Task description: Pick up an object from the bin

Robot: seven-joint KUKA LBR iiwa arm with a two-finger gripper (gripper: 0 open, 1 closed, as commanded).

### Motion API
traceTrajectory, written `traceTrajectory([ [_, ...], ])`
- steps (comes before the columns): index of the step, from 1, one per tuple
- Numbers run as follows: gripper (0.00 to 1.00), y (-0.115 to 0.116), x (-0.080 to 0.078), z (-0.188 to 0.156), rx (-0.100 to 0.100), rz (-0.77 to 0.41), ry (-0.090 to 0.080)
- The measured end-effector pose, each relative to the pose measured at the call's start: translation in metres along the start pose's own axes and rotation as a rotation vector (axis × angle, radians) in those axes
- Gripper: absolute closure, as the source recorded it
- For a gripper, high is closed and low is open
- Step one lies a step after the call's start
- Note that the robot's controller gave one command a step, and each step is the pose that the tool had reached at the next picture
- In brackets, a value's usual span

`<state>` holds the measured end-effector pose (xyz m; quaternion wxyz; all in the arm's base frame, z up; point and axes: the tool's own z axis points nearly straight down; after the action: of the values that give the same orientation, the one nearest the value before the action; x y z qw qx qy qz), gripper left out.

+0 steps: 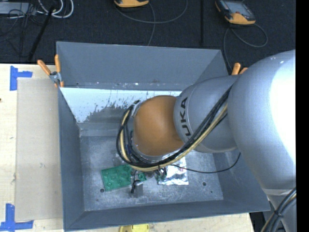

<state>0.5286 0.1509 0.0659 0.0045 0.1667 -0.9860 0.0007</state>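
Hanging over one green circuit board [115,178], one foil wad [176,178], one arm [207,122], grip cannot be told.

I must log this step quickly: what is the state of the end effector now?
End effector: cannot be told; it is at the right edge of the green circuit board.
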Motion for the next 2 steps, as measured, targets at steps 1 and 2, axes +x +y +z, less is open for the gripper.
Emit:
traceTrajectory([
  [1, 0.00, -0.007, 0.000, -0.035, 0.000, -0.001, -0.011],
  [2, 0.00, -0.017, -0.005, -0.034, -0.001, 0.113, -0.010],
])
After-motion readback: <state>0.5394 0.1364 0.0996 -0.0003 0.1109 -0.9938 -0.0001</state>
